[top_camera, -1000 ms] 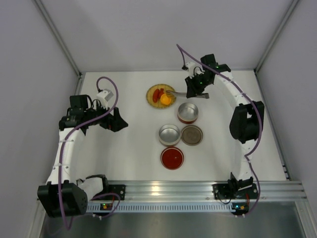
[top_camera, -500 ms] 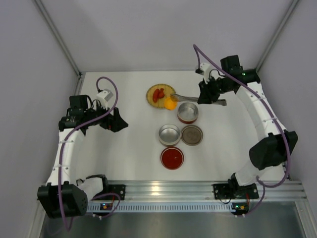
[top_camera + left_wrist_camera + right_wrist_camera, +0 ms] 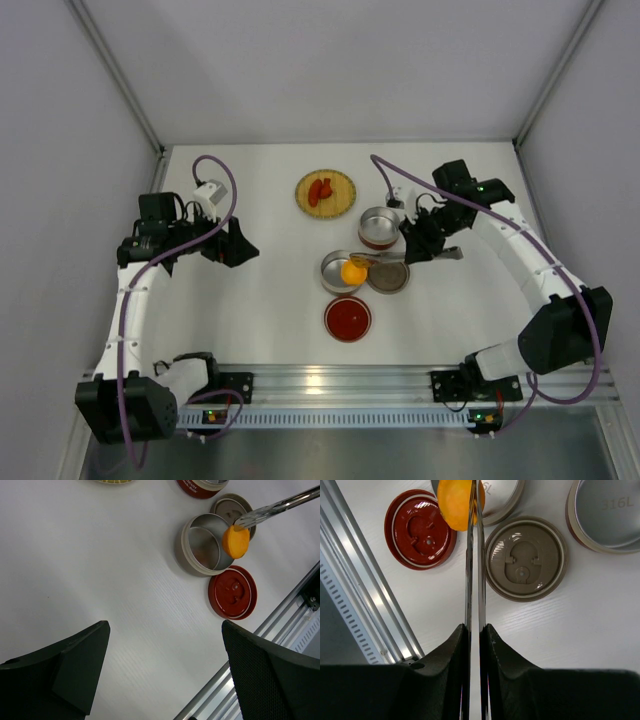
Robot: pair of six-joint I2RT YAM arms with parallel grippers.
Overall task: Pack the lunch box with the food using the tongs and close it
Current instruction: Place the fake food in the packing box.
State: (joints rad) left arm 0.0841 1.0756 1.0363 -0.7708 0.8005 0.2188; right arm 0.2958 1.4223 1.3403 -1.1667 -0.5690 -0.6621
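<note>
My right gripper (image 3: 416, 243) (image 3: 474, 628) is shut on the silver tongs (image 3: 386, 258) (image 3: 474, 570), squeezing their two arms together. The tong tips pinch the round orange-yellow food piece (image 3: 352, 271) (image 3: 235, 541) (image 3: 454, 500) just above the right rim of the open silver lunch box tin (image 3: 334, 272) (image 3: 187, 544). Two red food pieces (image 3: 320, 190) lie on the yellow woven plate (image 3: 341, 199) at the back. My left gripper (image 3: 236, 243) (image 3: 165, 626) hovers open over bare table on the left, holding nothing.
A second open tin with a red base (image 3: 379, 227) (image 3: 606, 511) stands behind the first. A brown lid (image 3: 389, 275) (image 3: 525, 559) and a red lid (image 3: 347, 318) (image 3: 232, 591) lie flat beside it. The aluminium rail (image 3: 340, 380) runs along the near edge.
The right arm has carried the tongs with the orange piece from the woven plate, past the rear tin, to over the front silver tin. The left arm has not moved.
</note>
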